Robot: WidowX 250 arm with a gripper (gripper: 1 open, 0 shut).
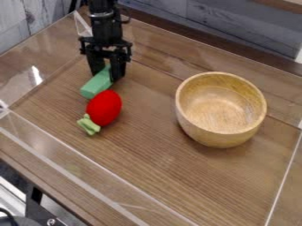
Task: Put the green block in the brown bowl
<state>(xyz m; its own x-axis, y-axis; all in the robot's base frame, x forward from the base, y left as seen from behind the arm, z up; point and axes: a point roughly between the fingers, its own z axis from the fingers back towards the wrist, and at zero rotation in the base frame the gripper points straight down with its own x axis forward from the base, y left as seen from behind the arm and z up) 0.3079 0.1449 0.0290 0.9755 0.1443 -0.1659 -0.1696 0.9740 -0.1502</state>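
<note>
Your claw [105,67] pinched the green block [98,84] low over the table [154,168], beside the red ball-like object [104,106]. The carry looked unfinished; next you needed to lift and cross to the brown bowl [221,108].

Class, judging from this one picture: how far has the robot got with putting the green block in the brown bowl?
Done: nothing lies in the brown bowl yet. In hand: the gripper is shut on the green block, low beside the red toy. Left: carrying the block across to the bowl and releasing it inside.
</note>
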